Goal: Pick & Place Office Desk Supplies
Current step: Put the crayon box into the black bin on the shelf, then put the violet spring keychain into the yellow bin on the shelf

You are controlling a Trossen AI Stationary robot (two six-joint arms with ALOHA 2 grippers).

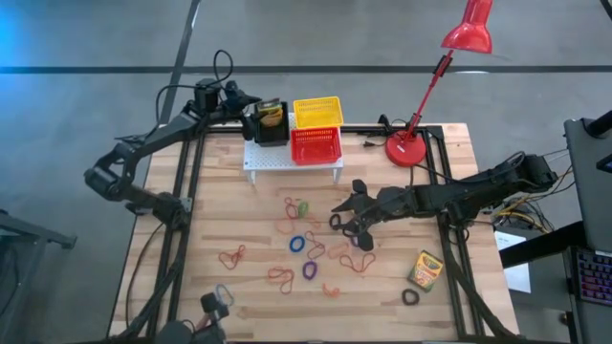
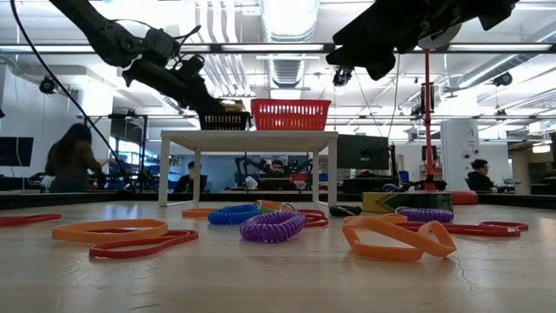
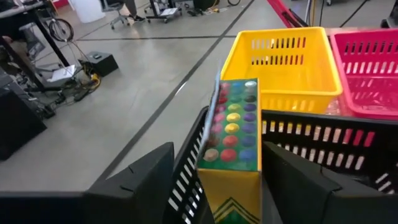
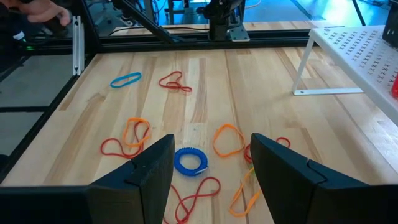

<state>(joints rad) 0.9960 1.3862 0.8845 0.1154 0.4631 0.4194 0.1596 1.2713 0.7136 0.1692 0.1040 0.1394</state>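
Note:
On the white rack (image 1: pixel 287 162), a black basket (image 1: pixel 271 132) holds a yellow-and-green crayon box (image 3: pixel 233 124). The box stands on end in the basket's corner, its closed end showing printed coloured dots. My left gripper (image 3: pixel 217 149) is open, with one finger on either side of the box. My right gripper (image 1: pixel 349 218) hangs open above the middle of the table. Below it lie coloured elastic loops, among them a blue coil (image 4: pixel 189 160). A second crayon box (image 1: pixel 425 270) lies flat on the table's near right.
A yellow basket (image 1: pixel 317 112) and a red basket (image 1: pixel 316 145) stand beside the black one on the rack. A red desk lamp (image 1: pixel 411 148) stands at the far right. Loops (image 1: pixel 306 244) are scattered over the table's middle, and a black one (image 1: pixel 410 297) lies near the front right.

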